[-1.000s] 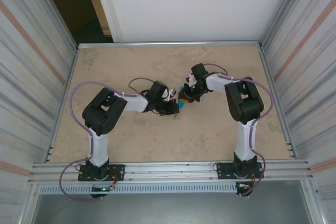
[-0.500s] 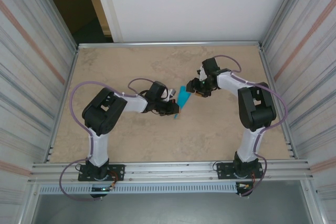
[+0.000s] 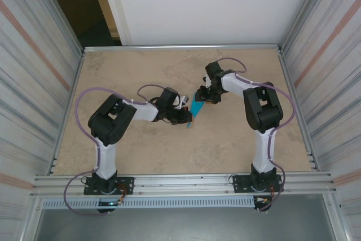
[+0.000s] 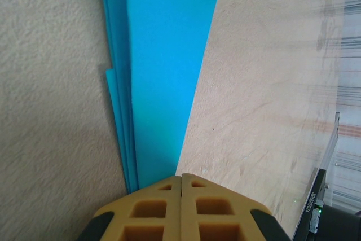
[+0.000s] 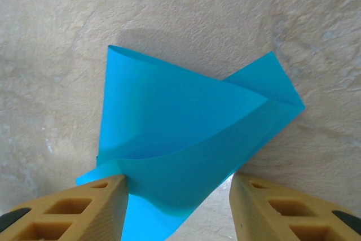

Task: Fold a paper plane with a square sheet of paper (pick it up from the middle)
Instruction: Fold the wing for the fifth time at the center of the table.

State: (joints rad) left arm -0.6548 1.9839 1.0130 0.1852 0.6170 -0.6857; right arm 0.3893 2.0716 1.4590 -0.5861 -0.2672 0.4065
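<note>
The paper plane lies mid-table, a partly folded cyan sheet with one flap raised. The left claw is closed tight on its near end. The right claw stands at its far side, jaws parted and straddling the raised flap.

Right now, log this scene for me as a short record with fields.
Paper plane: cyan-blue, folded in layers, near the table's middle
Left gripper: shut on the paper plane's narrow end
Right gripper: open, one finger on each side of the paper plane's wide end
Table: beige, mottled surface
</note>
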